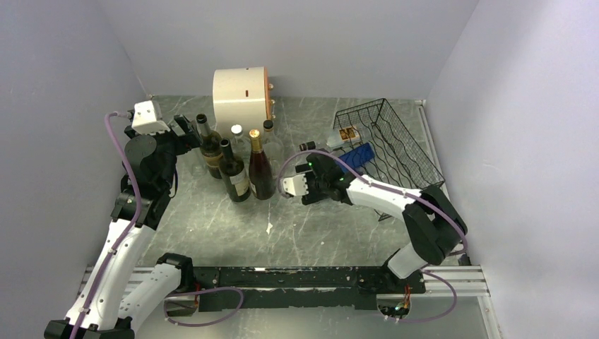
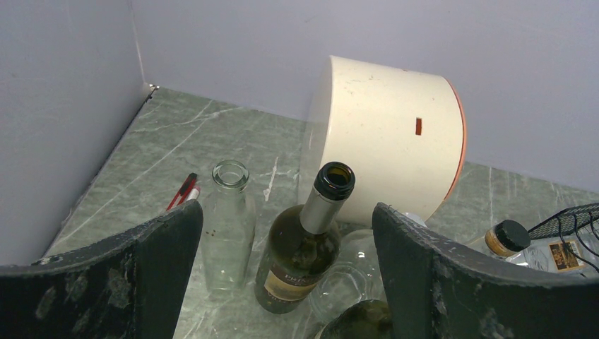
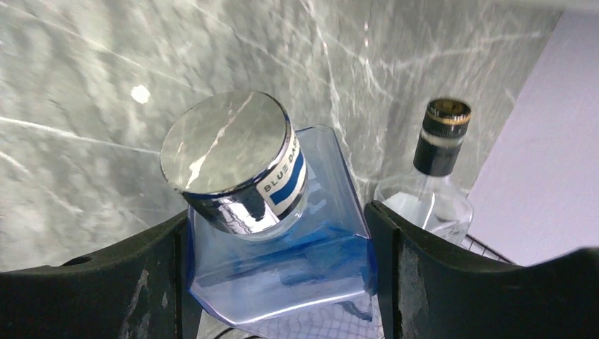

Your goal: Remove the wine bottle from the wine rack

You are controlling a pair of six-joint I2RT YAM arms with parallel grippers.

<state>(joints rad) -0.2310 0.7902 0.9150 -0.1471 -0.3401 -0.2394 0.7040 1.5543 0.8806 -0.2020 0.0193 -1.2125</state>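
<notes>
The black wire-mesh wine rack (image 1: 395, 141) stands at the back right. A blue glass bottle (image 1: 359, 155) with a silver cap (image 3: 226, 141) lies at its left opening, over the mesh. My right gripper (image 1: 319, 173) is shut on the blue bottle (image 3: 282, 240); both fingers press its shoulders just behind the cap. A clear bottle with a black and gold cap (image 3: 439, 141) lies beside it at the rack (image 3: 487, 248). My left gripper (image 1: 185, 131) is open and empty (image 2: 287, 233), by the standing bottles at the left.
A cream cylinder drum (image 1: 240, 92) lies at the back centre. Several bottles (image 1: 244, 166) stand in a cluster in front of it, including a dark green one (image 2: 304, 247) and a clear one (image 2: 227, 226). A red pen (image 2: 182, 191) lies by the left wall.
</notes>
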